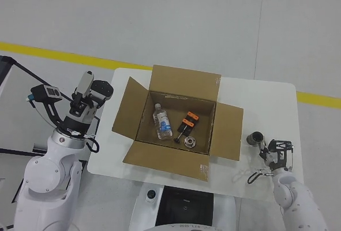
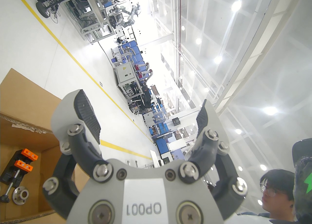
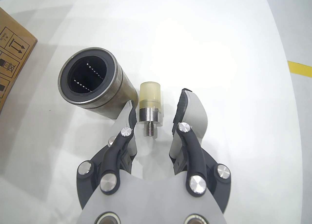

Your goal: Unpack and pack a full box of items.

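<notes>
An open cardboard box [image 1: 176, 155] stands on the white table [image 1: 257, 92]. In it lie a clear bottle [image 1: 162, 121], an orange-and-black vise [image 1: 187, 122] and a metal flange [image 1: 188, 141]. The vise [image 2: 18, 165] and flange [image 2: 20, 194] also show in the left wrist view. My left gripper [image 2: 143, 110] is open and raised left of the box, pointing upward. On the table right of the box a metal cylinder bearing [image 3: 96, 82] lies beside a small pale-capped threaded part [image 3: 149, 105]. My right gripper [image 3: 157, 109] stands open around that small part, fingers apart from it.
The right box flap [image 3: 13, 49] lies close to the bearing. Bare table stretches beyond the bearing toward the far right corner. A yellow floor line [image 1: 55, 55] runs behind the table.
</notes>
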